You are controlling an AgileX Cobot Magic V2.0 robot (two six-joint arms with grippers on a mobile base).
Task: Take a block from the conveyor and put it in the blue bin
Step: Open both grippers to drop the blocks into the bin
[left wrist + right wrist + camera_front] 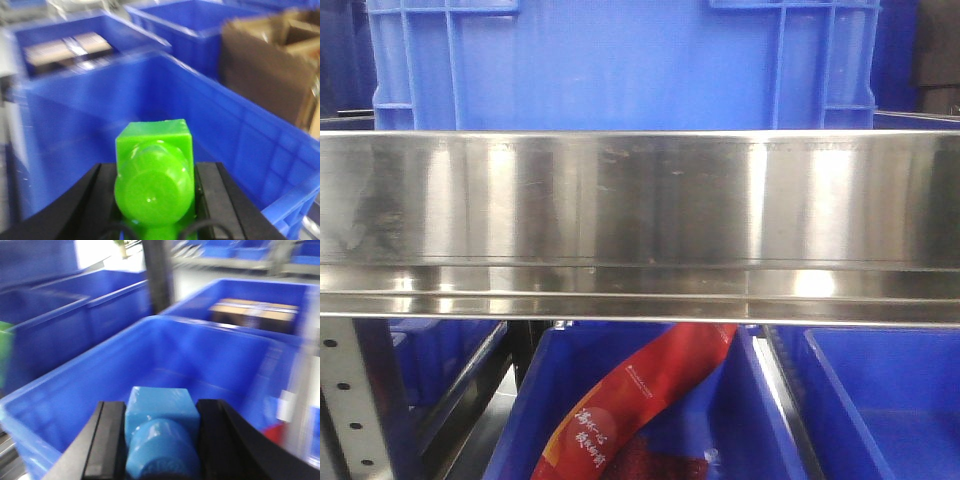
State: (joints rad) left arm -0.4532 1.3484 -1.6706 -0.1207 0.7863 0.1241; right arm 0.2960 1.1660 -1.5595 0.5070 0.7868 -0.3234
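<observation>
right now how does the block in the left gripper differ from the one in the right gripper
The left gripper holds a bright green block; the right gripper holds a light blue block. The green block looks glossy with sharp highlights, while the blue block looks duller and blurred. Both share one shape, a cube with a rounded knob facing the camera, and each sits clamped between black fingers over an open blue bin.

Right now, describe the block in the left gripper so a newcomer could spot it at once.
In the left wrist view, start from the big blue bin that fills the middle of the frame. In front of its near wall, the left gripper has its black fingers closed on the green block. It is glossy bright green, with a squared end and a rounded knob; the right arm's block is blue.
</observation>
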